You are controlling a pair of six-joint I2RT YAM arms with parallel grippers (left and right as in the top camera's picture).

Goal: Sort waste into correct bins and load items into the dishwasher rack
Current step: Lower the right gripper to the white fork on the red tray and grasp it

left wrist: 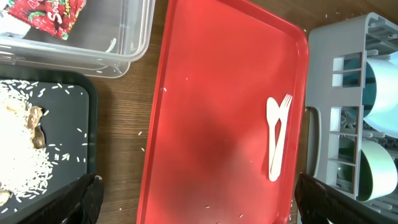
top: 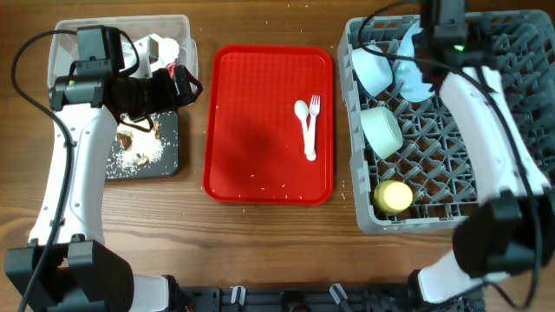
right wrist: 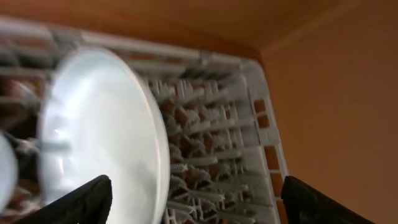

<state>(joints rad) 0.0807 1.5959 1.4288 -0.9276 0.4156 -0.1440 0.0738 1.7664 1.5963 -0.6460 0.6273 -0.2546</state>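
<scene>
Right gripper (right wrist: 196,190) hangs wide open over the rack (right wrist: 249,143), the plate (right wrist: 99,124) standing on edge just beneath, close by one finger, apparently untouched, so a straight lift clear of its rim looks safest.

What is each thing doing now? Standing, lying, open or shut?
Plate: standing on edge in the rack
Bowls: tipped sideways in the rack
Yellow cup: in the rack
Fork and spoon: lying on the red tray
Clear tub: holds a wrapper
Black tray: holds rice
Left fingers: open
Right fingers: open
</scene>
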